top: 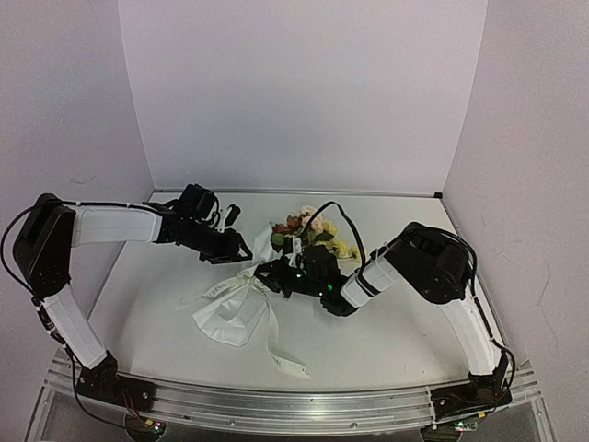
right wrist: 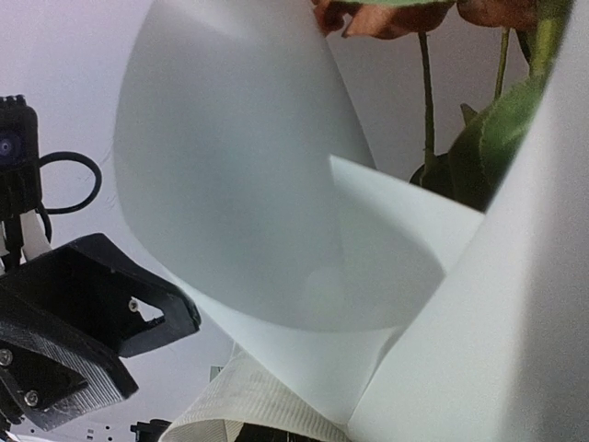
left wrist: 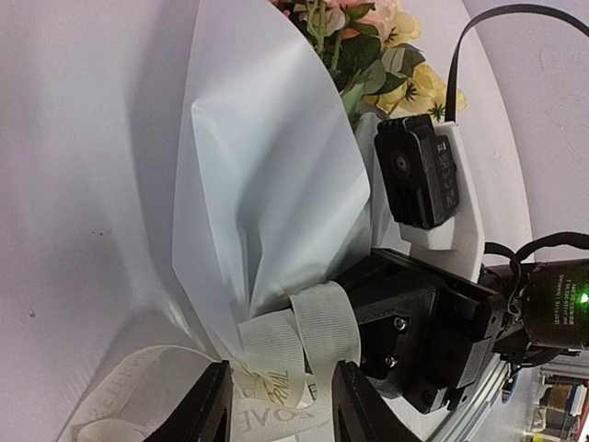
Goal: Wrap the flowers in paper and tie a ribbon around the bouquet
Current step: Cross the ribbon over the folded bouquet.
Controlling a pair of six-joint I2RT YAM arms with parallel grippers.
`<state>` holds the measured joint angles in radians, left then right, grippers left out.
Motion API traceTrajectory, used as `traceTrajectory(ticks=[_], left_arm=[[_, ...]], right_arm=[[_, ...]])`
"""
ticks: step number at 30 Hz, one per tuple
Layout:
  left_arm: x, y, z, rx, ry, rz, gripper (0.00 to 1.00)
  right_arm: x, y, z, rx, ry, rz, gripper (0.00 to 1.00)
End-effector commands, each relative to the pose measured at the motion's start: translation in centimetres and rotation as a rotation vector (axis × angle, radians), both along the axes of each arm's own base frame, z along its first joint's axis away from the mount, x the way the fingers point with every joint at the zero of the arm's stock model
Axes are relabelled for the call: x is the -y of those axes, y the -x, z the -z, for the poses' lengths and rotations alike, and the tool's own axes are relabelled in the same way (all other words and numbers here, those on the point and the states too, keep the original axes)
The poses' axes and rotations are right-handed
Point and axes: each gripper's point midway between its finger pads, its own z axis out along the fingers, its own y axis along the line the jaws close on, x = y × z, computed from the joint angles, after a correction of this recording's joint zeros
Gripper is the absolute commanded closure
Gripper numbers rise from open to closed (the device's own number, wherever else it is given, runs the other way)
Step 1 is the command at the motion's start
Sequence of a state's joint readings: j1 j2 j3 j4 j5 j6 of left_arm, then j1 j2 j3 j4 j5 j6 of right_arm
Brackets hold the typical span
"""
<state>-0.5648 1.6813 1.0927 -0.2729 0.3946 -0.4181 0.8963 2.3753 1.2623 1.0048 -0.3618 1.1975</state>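
The bouquet lies across the middle of the table. Its flowers (top: 313,232) (left wrist: 368,37) (right wrist: 479,157) point to the far right, and the white paper (top: 230,313) (left wrist: 267,184) (right wrist: 248,184) fans out toward the near left. A cream ribbon (top: 281,350) (left wrist: 304,341) (right wrist: 239,405) is looped at the cone's narrow neck, with one tail trailing toward the front edge. My left gripper (top: 244,250) (left wrist: 276,405) stands open, its fingers short of the ribbon loops. My right gripper (top: 274,273) meets the neck from the right, shut on the ribbon, with its fingertips hidden behind paper.
A black cable (top: 345,221) arches over the blooms behind the right wrist. White walls close in the table (top: 396,341) at the back and on both sides. A metal rail (top: 294,405) runs along the near edge between the arm bases.
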Motion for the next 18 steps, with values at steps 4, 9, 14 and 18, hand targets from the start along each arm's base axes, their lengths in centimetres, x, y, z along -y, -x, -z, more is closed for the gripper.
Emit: traceTrajectory(ticks=[4, 9, 14, 18], left_arm=[[1.1, 0.9, 0.5, -0.037, 0.030, 0.059, 0.60], [1.2, 0.9, 1.1, -0.044, 0.018, 0.056, 0.60], [1.4, 0.6, 1.4, -0.048, 0.020, 0.052, 0.60], [1.6, 0.6, 1.7, -0.058, 0.026, 0.059, 0.61]], right_arm=[[0.6, -0.7, 2.5, -0.035, 0.044, 0.025, 0.95], [0.5, -0.8, 2.4, -0.035, 0.041, 0.025, 0.95], [0.5, -0.8, 2.5, -0.037, 0.040, 0.024, 0.95], [0.4, -0.8, 2.5, -0.038, 0.040, 0.023, 0.95]])
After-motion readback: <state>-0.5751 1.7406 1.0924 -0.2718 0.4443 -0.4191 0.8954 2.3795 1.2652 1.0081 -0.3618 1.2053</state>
